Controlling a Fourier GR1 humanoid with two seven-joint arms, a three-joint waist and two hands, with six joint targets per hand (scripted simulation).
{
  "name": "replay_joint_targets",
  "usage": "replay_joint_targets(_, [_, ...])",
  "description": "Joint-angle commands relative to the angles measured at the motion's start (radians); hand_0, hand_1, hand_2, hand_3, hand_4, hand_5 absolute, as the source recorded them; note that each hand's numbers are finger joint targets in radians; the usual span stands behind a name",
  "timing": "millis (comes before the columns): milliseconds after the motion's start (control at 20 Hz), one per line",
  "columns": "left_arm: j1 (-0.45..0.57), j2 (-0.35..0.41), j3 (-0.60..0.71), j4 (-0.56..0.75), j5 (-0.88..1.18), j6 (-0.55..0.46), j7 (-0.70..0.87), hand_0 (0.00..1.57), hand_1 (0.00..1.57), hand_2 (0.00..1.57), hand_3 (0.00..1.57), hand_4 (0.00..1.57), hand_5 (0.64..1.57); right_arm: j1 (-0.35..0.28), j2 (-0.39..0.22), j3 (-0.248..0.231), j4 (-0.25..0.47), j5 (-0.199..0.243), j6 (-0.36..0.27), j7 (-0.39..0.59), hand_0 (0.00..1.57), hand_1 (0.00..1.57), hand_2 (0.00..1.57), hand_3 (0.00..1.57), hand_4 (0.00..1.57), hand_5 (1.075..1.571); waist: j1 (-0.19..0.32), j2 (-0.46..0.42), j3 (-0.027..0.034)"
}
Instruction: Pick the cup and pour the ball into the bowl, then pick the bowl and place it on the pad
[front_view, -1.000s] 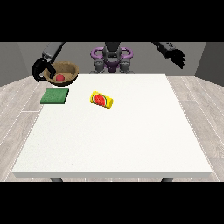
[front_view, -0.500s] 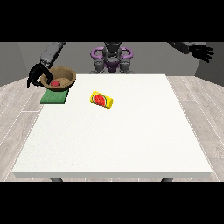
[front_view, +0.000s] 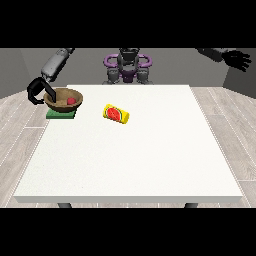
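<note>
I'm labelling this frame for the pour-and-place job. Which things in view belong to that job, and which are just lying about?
Part of the job:
- wooden bowl, sitting on the pad, hand at the view's left at its rim
- red ball, inside the bowl
- green pad
- yellow cup, lying on its side on the table

Just lying about:
- nothing; the hand at the view's right hangs off to the side

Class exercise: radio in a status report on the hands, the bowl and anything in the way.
Hand at view's left at the bowl rim, bowl over green pad, red ball inside. Hand at view's right raised, open. Yellow cup lies on its side, clear of the pad.
</note>
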Motion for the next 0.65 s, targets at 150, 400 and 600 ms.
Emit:
replay_joint_targets(150, [-0.001,0.061,0.031,0.030,0.047,-0.067,0.024,0.00,0.00,0.00,0.00,1.18,1.550,-0.031,-0.068,-0.045,0.074,-0.054,0.123,-0.039,0.00,0.00,0.18,0.12,0.00,1.392,0.000,0.021,0.0005])
replay_joint_targets(400, [0.006,-0.197,-0.180,-0.237,-0.029,0.121,0.208,0.00,0.00,0.00,0.00,0.90,1.559,-0.042,-0.057,0.021,0.126,0.015,0.096,0.053,0.00,0.00,0.00,0.00,0.00,1.354,0.020,-0.191,0.0025])
replay_joint_targets(600, [0.037,-0.244,-0.224,-0.116,-0.101,0.181,0.240,0.00,0.00,0.00,0.00,0.90,1.559,-0.131,0.072,0.096,-0.012,0.004,0.151,0.125,0.00,0.00,0.00,0.00,0.48,1.434,-0.073,-0.370,-0.0018])
